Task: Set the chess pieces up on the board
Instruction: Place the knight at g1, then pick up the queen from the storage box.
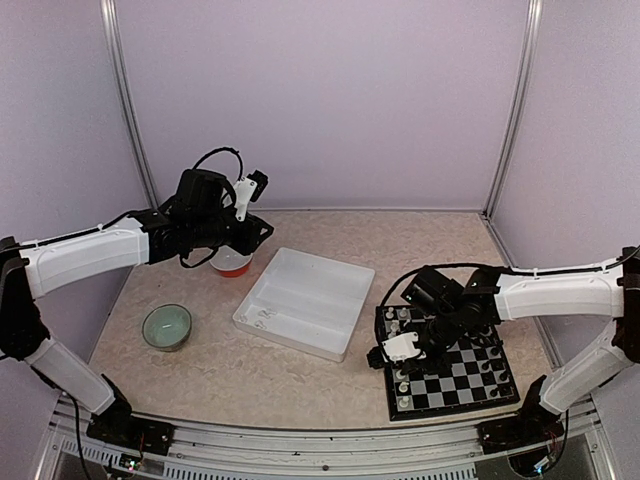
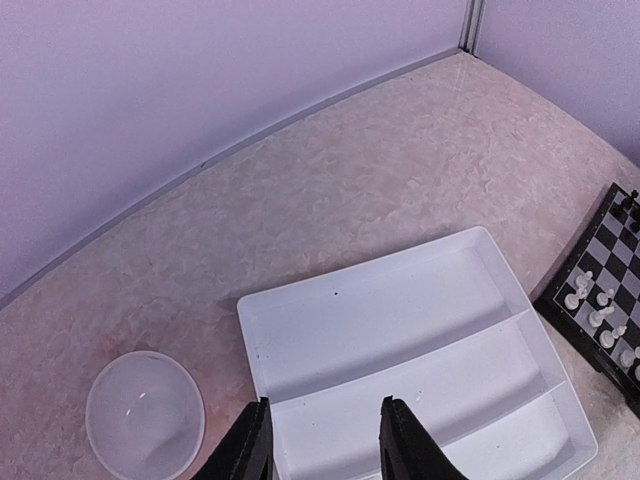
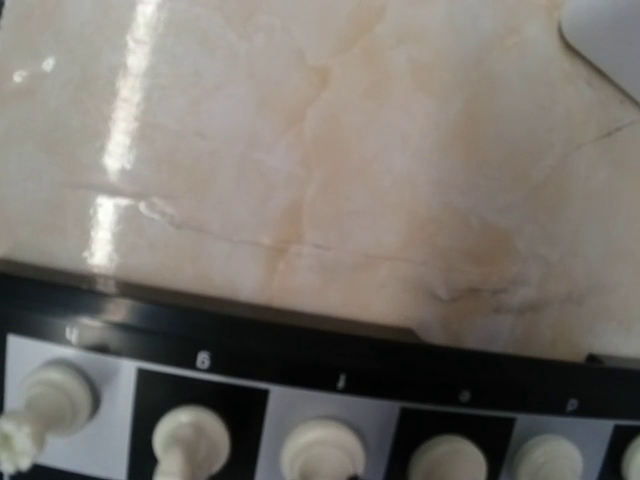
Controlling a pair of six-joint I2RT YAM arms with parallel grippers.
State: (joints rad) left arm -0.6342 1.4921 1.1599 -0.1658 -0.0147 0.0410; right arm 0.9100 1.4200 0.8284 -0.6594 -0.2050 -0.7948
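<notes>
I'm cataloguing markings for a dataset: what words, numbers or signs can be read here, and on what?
"6" (perhaps "G"): pale mark on the black border of the board, right wrist view.
Three more marks along that border: too blurred to read.
Tray: no text visible; nothing else readable.
</notes>
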